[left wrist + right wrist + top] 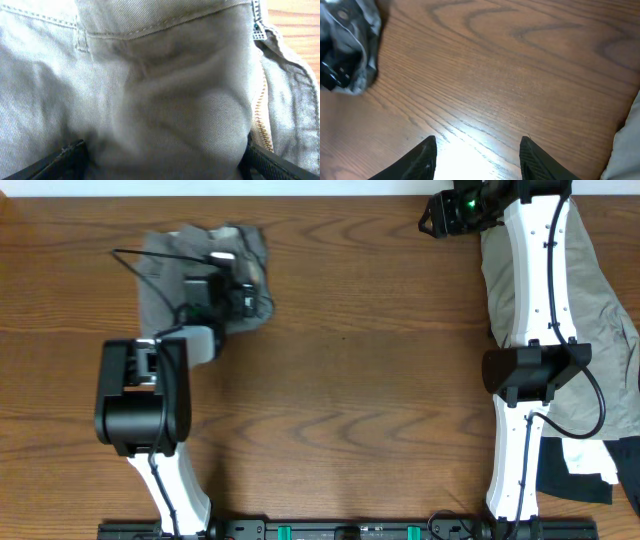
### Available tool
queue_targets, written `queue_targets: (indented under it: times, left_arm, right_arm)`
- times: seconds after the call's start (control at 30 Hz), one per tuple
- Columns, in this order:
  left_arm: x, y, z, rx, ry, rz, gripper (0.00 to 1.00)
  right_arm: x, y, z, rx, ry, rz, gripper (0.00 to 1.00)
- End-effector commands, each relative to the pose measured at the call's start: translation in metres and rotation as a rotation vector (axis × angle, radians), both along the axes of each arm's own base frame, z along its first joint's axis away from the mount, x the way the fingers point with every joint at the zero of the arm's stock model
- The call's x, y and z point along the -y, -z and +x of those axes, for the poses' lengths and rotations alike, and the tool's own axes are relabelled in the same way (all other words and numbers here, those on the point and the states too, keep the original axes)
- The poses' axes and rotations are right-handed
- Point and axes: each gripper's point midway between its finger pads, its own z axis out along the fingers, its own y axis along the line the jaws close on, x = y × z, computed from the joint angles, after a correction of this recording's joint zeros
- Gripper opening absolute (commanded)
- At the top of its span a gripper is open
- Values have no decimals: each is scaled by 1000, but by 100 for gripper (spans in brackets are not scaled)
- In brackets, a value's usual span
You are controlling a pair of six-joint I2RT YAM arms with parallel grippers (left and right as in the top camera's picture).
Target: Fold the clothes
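The mid-grey shorts (165, 265) lie crumpled at the table's far left. My left gripper (235, 290) is down on them. In the left wrist view its jaws (162, 160) stand wide apart with grey fabric (165, 100) bulging between them; a stitched seam and a zip show. My right gripper (430, 218) is near the far edge, right of centre, open and empty (477, 155) over bare wood. It sees the grey shorts (367, 30) in the distance. The khaki-beige pair (600, 300) lies under the right arm, and its edge shows in the right wrist view (627, 150).
A black garment (570, 472) and a white piece (588, 456) lie at the right front, next to the khaki pair. The wooden table (380, 380) stretches between the two arms. The right arm's links cross over the pile of clothes.
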Motion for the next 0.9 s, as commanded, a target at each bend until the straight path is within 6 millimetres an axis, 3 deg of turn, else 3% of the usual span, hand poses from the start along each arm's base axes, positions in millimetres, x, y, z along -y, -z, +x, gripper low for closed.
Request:
queue_targets:
  times: [0.0,0.13,0.27,0.47,0.7,0.8,0.87]
  left_arm:
    - [-38,42,-16,-117,10,116,95]
    - [-45,30,-5,-85,30,146,96]
    - [-36,17,2,-59,71,178,99]
    - [-23,-21,6,-10,89,188,98]
    - [-47,-93,-27,-19,-179,16,98]
    - [-55,-108,-47,-50,-274,-72,98]
    - [-63,-105,-60,-92,-329,-112,98]
  right_arm:
    - [-9,4,0,2,-31,-10,52]
    - [-6,7,0,-4,-24,-24,54]
    - [-8,8,-1,-9,-27,-25,55]
    - [-9,8,-2,-13,-29,-28,59]
    - [-9,8,-2,-11,-32,-29,66]
    - [-9,8,-2,-8,-39,-32,68]
    - [-9,8,-2,-6,-44,-33,68]
